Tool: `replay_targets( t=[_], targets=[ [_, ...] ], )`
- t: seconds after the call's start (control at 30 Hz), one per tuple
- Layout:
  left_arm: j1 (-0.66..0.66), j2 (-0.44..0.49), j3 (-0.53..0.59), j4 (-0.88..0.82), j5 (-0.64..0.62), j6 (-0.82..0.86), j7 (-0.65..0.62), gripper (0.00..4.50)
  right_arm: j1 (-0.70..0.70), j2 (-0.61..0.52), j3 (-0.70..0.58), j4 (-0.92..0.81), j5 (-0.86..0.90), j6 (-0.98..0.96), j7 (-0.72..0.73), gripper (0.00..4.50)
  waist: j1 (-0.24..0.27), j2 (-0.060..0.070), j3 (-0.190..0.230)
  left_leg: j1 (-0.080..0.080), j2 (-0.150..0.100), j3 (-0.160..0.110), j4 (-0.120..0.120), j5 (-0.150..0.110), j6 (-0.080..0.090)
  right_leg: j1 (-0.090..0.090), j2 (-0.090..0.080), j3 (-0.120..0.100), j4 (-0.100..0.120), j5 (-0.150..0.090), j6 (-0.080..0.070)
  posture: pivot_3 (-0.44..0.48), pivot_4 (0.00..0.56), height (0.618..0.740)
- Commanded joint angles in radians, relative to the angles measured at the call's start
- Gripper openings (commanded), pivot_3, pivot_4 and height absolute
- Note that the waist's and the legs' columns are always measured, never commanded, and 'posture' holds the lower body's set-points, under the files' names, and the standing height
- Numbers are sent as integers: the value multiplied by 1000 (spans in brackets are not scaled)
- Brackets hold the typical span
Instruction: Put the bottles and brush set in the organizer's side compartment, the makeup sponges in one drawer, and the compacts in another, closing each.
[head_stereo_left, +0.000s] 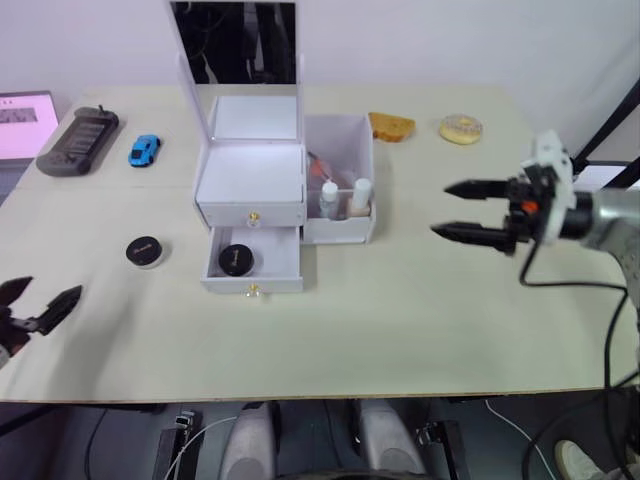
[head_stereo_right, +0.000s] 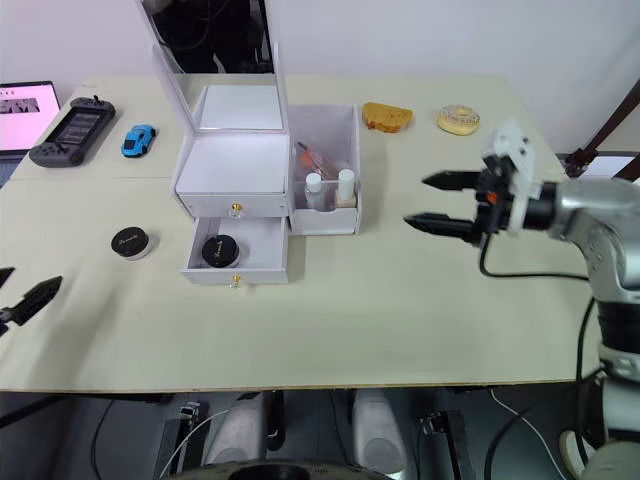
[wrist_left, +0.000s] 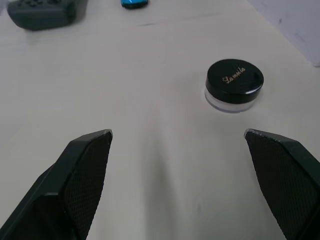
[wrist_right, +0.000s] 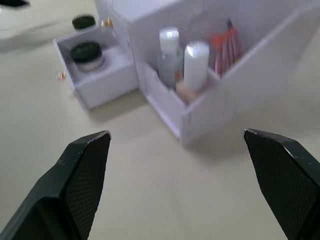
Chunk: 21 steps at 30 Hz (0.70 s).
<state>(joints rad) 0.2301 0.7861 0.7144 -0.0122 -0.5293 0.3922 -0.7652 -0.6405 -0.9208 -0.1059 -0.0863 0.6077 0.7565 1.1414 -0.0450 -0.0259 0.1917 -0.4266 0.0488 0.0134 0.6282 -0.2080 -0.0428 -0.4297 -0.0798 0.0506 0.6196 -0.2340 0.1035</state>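
The right gripper (head_stereo_left: 458, 210) hangs over bare table (head_stereo_left: 400, 330) to the right of the organizer (head_stereo_left: 270, 190), its two black fingers spread wide and holding nothing, tips pointing toward the side compartment (head_stereo_left: 340, 190). Nothing lies between them. That bin holds the two bottles (head_stereo_left: 345, 198) upright at its front and the brush set (wrist_right: 227, 47) leaning behind them. The left gripper (head_stereo_left: 35, 308) sits low at the table's near left edge, also wide open and empty.

Ahead of it one compact (wrist_left: 234, 83), black-lidded with pale lettering, rests on the open table, just left of the organizer and apart from it. The second compact (head_stereo_left: 235, 259) lies inside the lower drawer (head_stereo_left: 252, 262), which is pulled out; the upper drawer (head_stereo_left: 250, 212) is pushed in. The mirror lid (head_stereo_left: 238, 60) stands upright behind.

Toward the far left edge are a dark game controller (head_stereo_left: 78, 141) and a blue toy car (head_stereo_left: 144, 150); toward the far right, a slice of toast (head_stereo_left: 391, 126) and a doughnut (head_stereo_left: 461, 128), all but the toast well apart from the organizer.
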Motion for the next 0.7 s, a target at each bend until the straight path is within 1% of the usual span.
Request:
replay_targets(
  t=[0.03,0.1,0.17,0.3,0.47,0.7],
  targets=[
    [-51,15,-69,-73,20,58,53,4475,-108,30,29,-100,56,54,-16,4500,2,0,0,0,0,0,0,0,0,0,0,0,0,0,0,0,150,738],
    [-96,8,-123,-96,35,83,84,4475,-168,65,43,-121,65,60,-32,4500,4,-1,0,-1,0,0,-1,0,0,0,0,0,0,0,0,0,150,738],
    [-145,-11,-173,-115,33,114,112,4475,-232,87,65,-153,81,126,-75,4500,5,-1,0,-2,0,1,-1,0,0,0,0,-1,-1,0,0,0,150,738],
    [-210,-40,-232,-96,66,142,175,4475,-318,85,88,-169,150,255,-73,4500,3,-1,0,-2,0,1,0,0,0,-1,0,0,0,0,0,0,150,738],
    [-256,-86,-291,-82,106,156,241,4475,-336,50,100,-185,156,282,-56,4500,3,-1,0,-1,0,1,0,0,0,-1,1,-1,1,0,1,0,150,738],
    [-344,-123,-324,10,139,149,284,4475,-334,18,106,-186,127,267,-65,4500,3,-1,0,-1,0,0,2,0,0,-1,1,0,3,1,2,0,150,738]
  ],
)
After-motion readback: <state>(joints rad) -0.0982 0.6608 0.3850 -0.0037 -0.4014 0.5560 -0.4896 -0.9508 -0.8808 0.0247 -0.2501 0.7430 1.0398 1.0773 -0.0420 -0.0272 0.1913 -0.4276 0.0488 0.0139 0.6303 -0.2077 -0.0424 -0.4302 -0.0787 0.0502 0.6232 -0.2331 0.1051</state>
